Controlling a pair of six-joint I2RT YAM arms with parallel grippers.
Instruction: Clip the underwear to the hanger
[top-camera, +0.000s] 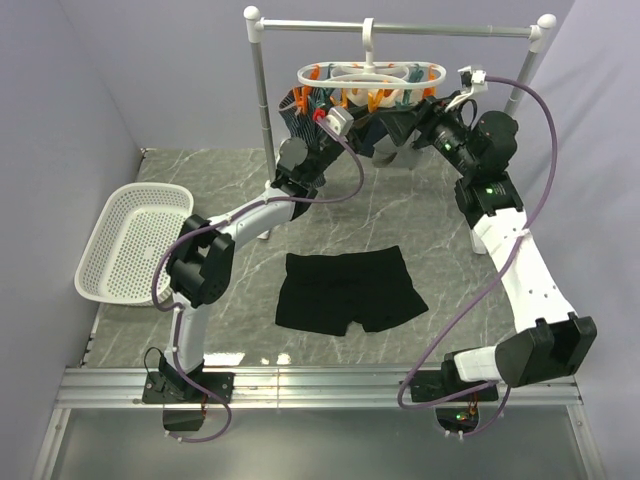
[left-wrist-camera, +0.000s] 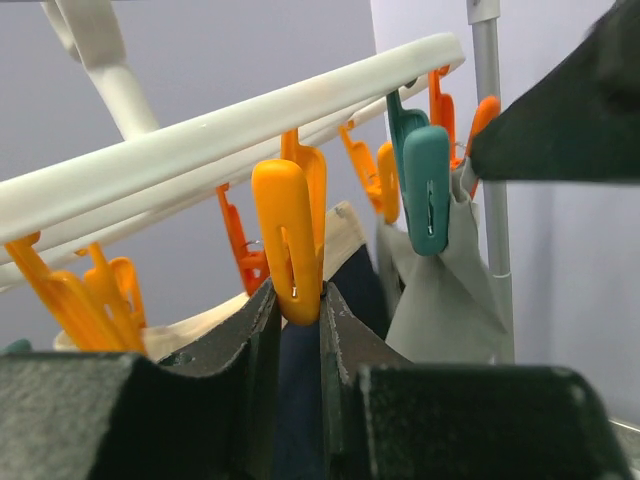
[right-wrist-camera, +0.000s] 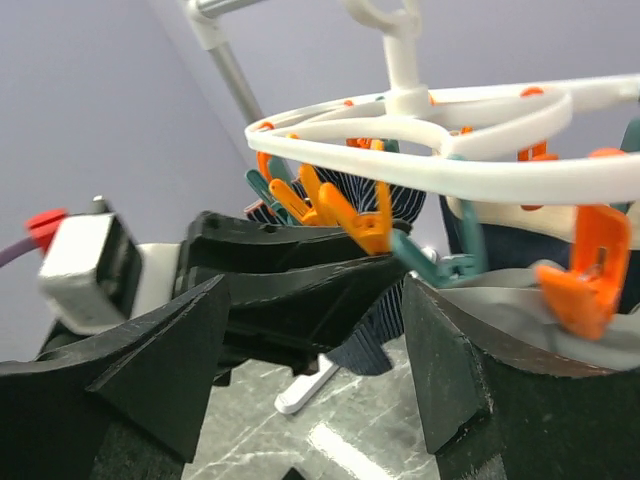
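Our left gripper (left-wrist-camera: 300, 312) looks clamped on an orange peg (left-wrist-camera: 288, 225), right gripper (right-wrist-camera: 315, 305) apart; we squeeze squarely, then fetch the underwear (top-camera: 348, 290).

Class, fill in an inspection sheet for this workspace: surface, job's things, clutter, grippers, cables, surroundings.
Surface: marble-patterned table.
Job's things: black underwear flat on the table, unclipped; white peg hanger hooked on the silver rail stand.
Clutter: white basket at left; striped garment and grey cloth already pegged.
Grippers: left gripper pinching an orange peg; right gripper open by the hanger.
Cables: purple cables looping along both arms.
Surroundings: plain walls.
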